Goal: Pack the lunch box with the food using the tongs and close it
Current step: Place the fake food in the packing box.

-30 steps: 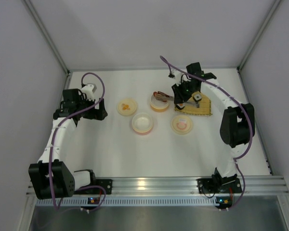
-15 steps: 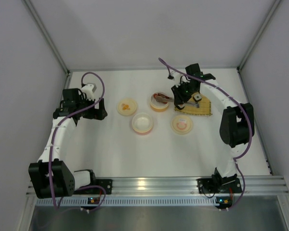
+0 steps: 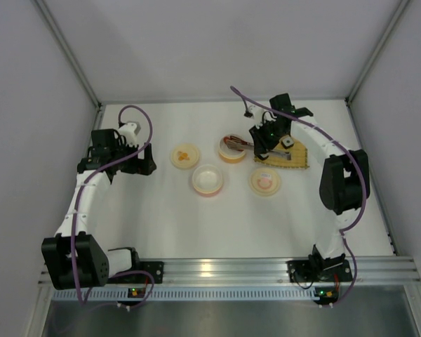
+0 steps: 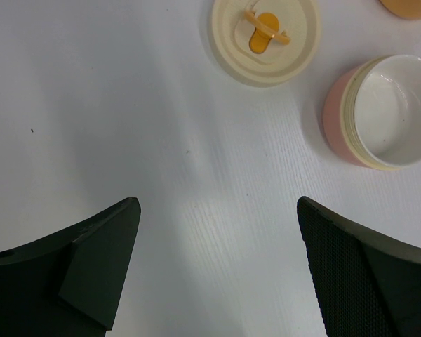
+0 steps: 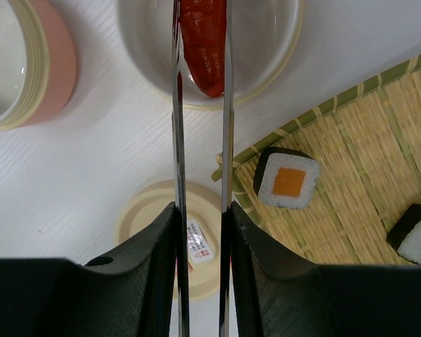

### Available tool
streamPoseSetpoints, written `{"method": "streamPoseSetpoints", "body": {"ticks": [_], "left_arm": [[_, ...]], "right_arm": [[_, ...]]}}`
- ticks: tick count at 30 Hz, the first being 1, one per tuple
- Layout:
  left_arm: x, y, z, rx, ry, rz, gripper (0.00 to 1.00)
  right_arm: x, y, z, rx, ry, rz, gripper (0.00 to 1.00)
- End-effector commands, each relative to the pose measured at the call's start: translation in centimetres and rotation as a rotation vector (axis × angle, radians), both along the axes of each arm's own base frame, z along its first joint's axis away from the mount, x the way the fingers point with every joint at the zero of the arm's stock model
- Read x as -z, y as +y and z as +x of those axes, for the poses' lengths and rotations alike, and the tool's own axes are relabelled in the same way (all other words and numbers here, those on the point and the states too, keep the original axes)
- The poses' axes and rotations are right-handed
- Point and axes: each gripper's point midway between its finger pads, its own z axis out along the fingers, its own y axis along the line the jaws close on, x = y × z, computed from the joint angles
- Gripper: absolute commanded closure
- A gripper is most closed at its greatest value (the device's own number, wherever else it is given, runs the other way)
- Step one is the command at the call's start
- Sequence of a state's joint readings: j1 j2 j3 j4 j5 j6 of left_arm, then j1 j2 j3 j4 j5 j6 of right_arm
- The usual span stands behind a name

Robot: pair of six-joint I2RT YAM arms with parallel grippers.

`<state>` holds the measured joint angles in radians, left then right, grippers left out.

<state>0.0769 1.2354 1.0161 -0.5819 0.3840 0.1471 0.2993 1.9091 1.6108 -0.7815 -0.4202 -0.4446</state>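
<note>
My right gripper (image 5: 200, 210) (image 3: 264, 142) is shut on the slim grey metal tongs (image 5: 177, 126). The tongs reach into the orange-rimmed bowl (image 5: 266, 63) (image 3: 231, 149), with the red sausage (image 5: 205, 49) between their tips inside it. The pink-rimmed bowl (image 3: 208, 180) (image 4: 379, 112) stands empty. One sushi roll (image 5: 288, 180) with an orange centre lies on the bamboo mat (image 5: 365, 161) (image 3: 289, 157), and a second roll (image 5: 415, 235) sits near the middle of its back edge. Two flat lids lie on the table: one with an orange print (image 3: 184, 155) (image 4: 264, 38), one with pink (image 3: 265, 182). My left gripper (image 4: 217, 210) (image 3: 144, 160) stands open over bare table.
White walls close in the table at the back and on both sides. The mat sits at the back right, close under my right arm. The lid (image 5: 161, 217) with a sticker lies right below my right fingers.
The right gripper with the tongs has hardly moved. The left arm has not moved.
</note>
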Motion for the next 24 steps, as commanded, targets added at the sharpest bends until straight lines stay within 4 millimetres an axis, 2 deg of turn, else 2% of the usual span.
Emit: {"method": "streamPoseSetpoints", "body": {"ticks": [1,5,12,24], "left_arm": [[-1.9,-0.1,0.7,0.002,-0.055,0.0,0.02],[-2.0,-0.1,0.7,0.002,-0.055,-0.002,0.02],[-1.9,-0.1,0.7,0.0,-0.052,-0.006,0.02],[-1.7,-0.1,0.7,0.002,-0.05,-0.002,0.02]], "right_arm": [[-1.1,0.9,0.4,-0.043,-0.043,-0.009,0.86],[-2.5,1.1,0.6,-0.065,-0.051,-0.01,0.99],[-4.3,0.9,0.5,-0.099,-0.045,-0.033,1.0],[-2.8,1.0,0.7,-0.109,0.013,-0.054,1.0]]}}
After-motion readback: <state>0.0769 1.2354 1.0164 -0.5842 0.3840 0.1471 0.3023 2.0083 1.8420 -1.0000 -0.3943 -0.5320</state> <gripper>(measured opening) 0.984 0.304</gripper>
